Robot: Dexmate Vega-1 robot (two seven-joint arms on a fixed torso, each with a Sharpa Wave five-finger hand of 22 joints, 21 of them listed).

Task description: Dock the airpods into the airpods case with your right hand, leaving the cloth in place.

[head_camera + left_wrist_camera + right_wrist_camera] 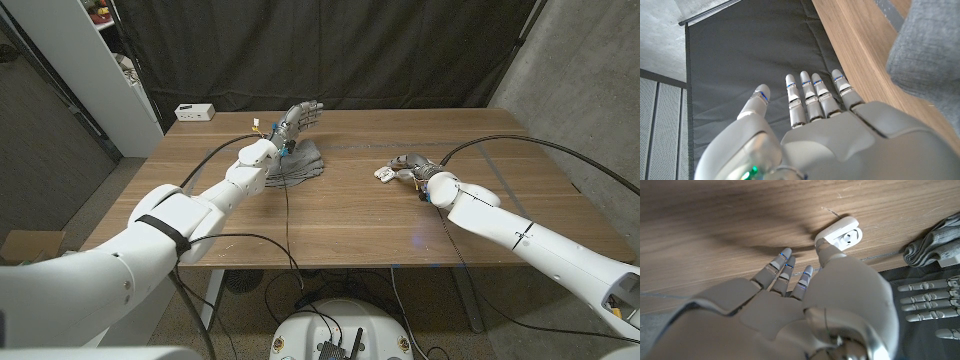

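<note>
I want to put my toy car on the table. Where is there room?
The near half of the table, between the two arms, is bare wood. So is the far right corner. It is crowded around the grey cloth under the left hand and by the airpods case at the right hand.

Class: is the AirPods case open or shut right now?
Open. In the right wrist view the case shows its lid swung back and an exposed inner face with dark sockets.

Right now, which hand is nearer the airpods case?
Right. The right hand is at the airpods case, a fingertip against it. The left hand is raised above the cloth, well across the table from the case.
</note>
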